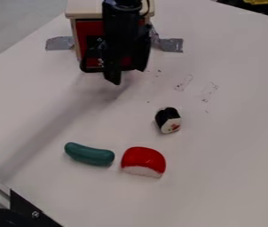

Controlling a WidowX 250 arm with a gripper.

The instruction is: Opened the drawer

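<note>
High view, slanting down, across table (231, 146)

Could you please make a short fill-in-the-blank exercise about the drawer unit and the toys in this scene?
1. On both sides of the drawer unit, silvery pieces of ____ lie on the table.
2. The front of the drawer is ____ in colour.
3. The long, curved toy is ____ in colour.
4. The red-topped toy has a lower edge that is ____ in colour.

Missing words: tape; red; green; white.
</note>
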